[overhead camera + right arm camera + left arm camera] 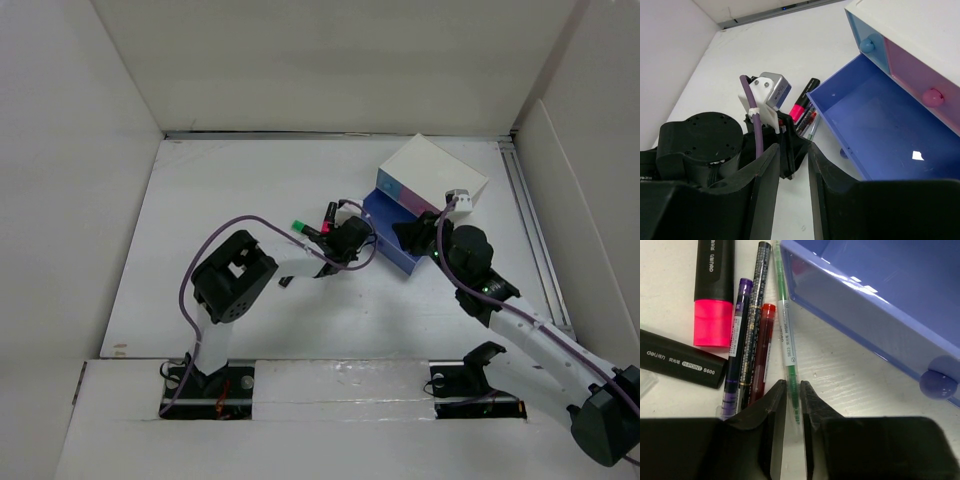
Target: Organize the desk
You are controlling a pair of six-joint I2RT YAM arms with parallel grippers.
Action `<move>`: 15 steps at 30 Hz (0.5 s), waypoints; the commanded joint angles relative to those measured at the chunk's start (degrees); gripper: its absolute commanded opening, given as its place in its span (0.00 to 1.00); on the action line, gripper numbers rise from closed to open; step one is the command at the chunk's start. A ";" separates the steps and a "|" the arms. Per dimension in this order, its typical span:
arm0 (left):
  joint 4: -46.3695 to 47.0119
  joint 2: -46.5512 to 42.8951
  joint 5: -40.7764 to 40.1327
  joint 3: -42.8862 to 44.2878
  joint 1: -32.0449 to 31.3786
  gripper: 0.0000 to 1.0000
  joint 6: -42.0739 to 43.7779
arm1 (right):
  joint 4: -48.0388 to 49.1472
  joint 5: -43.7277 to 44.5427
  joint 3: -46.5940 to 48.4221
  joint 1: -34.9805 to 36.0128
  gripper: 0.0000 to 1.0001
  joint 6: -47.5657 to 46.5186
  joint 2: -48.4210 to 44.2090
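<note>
Left wrist view: the left end effector is closed narrow about the lower end of a green pen, a finger at each side of it. The pen lies flat on the desk and runs straight ahead from the fingers.

Crowding its left side:
- a red pen, just beside the left finger
- a black patterned pen and a purple pen, side by side and touching
- farther left, a pink highlighter and a black marker lying crosswise

Ahead and to the right, close to the green pen, stands the front wall of an open blue drawer. Its round knob is off to the right.

Right wrist view: the right end effector has a narrow gap and holds nothing. Directly ahead of it, the left arm's wrist blocks most of the pens. The blue drawer gapes ahead and to the right, pulled out of a white drawer box. That box also has a pink drawer and a pale blue drawer, both pushed in.

The desk lies under both end effectors and carries everything.
</note>
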 commanded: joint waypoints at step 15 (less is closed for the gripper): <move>-2.57 -15.56 2.27 -6.16 -2.28 0.00 -4.71 | 2.97 1.64 2.31 0.65 0.35 -0.59 -0.18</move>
